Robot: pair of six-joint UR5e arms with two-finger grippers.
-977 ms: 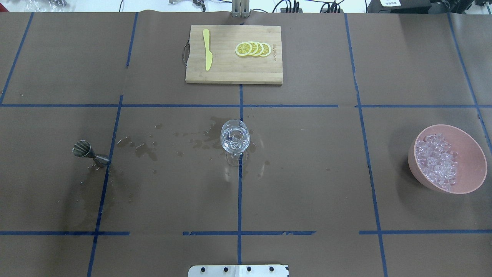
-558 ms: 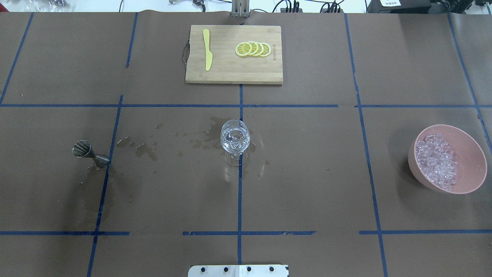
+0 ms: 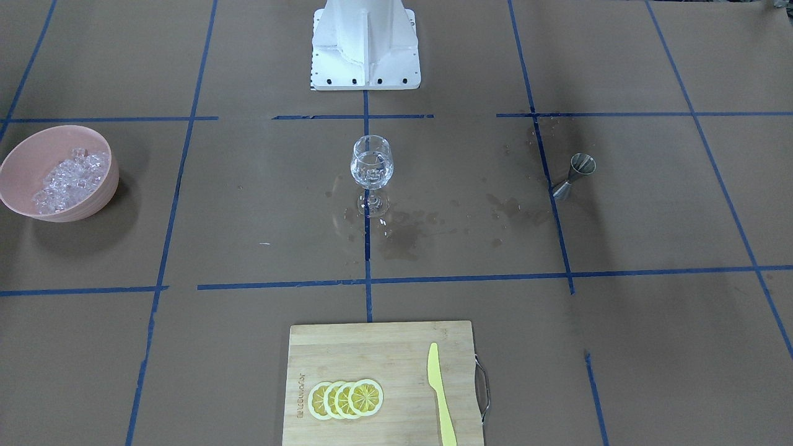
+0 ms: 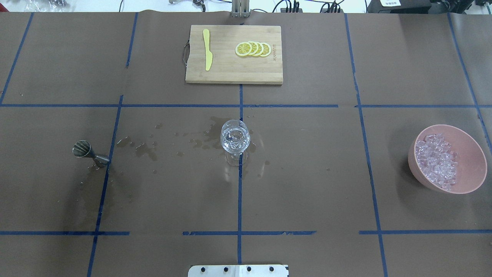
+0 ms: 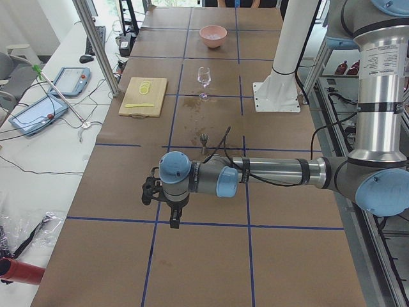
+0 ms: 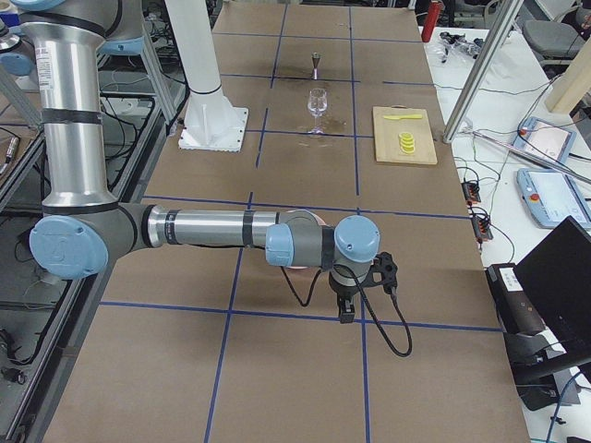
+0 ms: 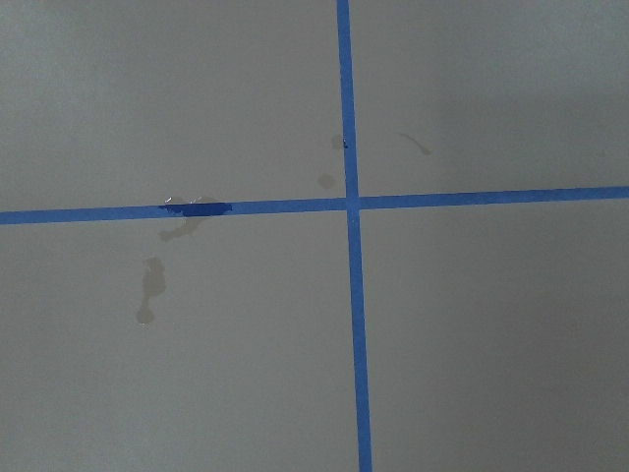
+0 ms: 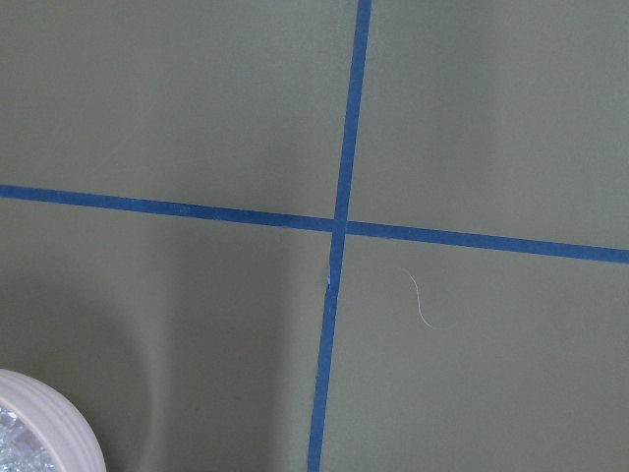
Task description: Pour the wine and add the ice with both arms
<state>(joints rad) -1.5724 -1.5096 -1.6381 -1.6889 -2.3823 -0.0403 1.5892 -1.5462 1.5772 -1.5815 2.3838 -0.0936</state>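
A stemmed wine glass (image 4: 235, 139) stands upright at the table's centre and also shows in the front-facing view (image 3: 372, 164). It holds glinting ice cubes, and I cannot make out the near-colourless wine among them. A steel jigger (image 4: 85, 151) stands on the robot's left side. A pink bowl (image 4: 471, 165) on the robot's right side holds many clear ice cubes (image 4: 438, 161). My left gripper (image 5: 173, 222) hangs over the table end beyond the jigger. My right gripper (image 6: 345, 314) hangs just past the bowl. I cannot tell whether either is open or shut.
A wooden cutting board (image 4: 233, 73) at the far edge carries lemon slices (image 4: 253, 49) and a yellow knife (image 4: 207, 50). Wet brown stains (image 4: 146, 148) lie between jigger and glass. The white pedestal (image 3: 365, 43) stands at the near edge. The bowl's rim (image 8: 49, 423) shows in the right wrist view.
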